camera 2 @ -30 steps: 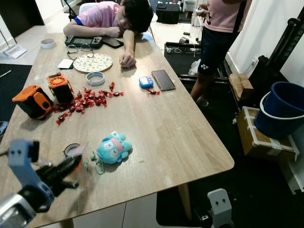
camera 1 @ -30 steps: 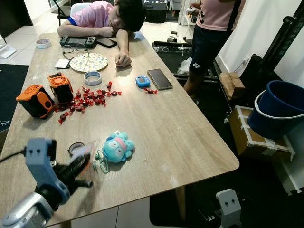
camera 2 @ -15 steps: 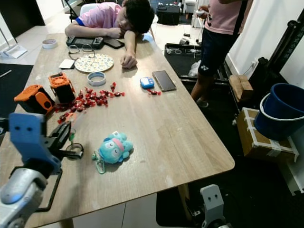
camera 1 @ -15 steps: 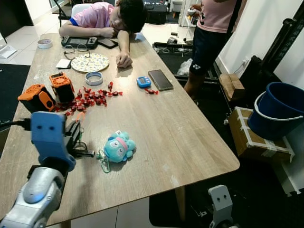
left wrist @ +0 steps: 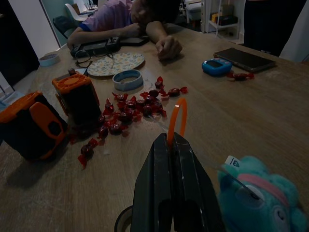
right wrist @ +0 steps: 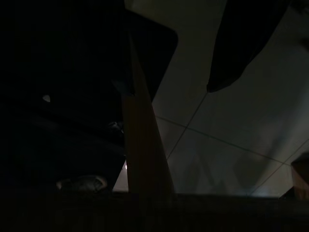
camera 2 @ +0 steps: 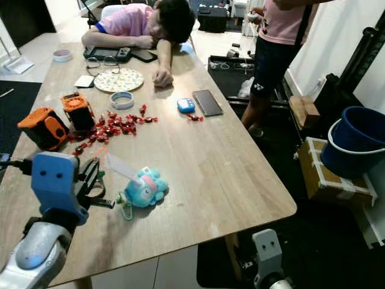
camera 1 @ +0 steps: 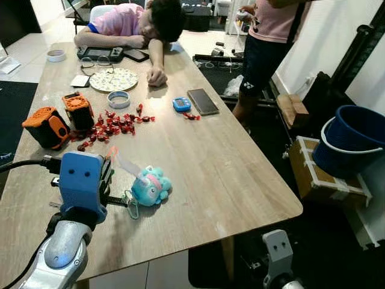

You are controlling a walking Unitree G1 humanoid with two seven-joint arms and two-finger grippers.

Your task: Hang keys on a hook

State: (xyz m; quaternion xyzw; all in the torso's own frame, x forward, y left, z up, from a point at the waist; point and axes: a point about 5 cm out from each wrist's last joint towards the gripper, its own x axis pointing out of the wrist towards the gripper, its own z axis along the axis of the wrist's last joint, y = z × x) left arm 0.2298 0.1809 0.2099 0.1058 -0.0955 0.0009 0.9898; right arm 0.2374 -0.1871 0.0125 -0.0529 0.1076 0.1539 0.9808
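Observation:
A teal plush keychain (camera 1: 150,185) lies on the wooden table (camera 1: 228,174) near its front edge, with a green carabiner (camera 1: 131,208) at its near side. My left gripper (left wrist: 173,138) hovers just left of the plush and is shut on a thin orange loop (left wrist: 177,116). A clear strip (camera 2: 123,168) runs from that loop down to the plush (left wrist: 263,203). A black ring (left wrist: 123,222) lies on the table under the gripper. My right arm (camera 1: 274,250) hangs low beside the table's front right corner; its wrist view is dark, with floor tiles and a table leg (right wrist: 142,145).
Red candies (camera 1: 114,123), two orange-and-black devices (camera 1: 45,126), a tape roll (camera 1: 118,99), a patterned plate (camera 1: 112,79), a phone (camera 1: 202,100) and a blue gadget (camera 1: 181,103) lie farther back. A person (camera 1: 138,21) slumps at the far end; another (camera 1: 264,42) stands right. A blue bucket (camera 1: 355,135) sits on boxes.
My left gripper rose from the table's front edge, moved up beside the plush and now holds the orange loop, with the clear strip reaching across to the plush.

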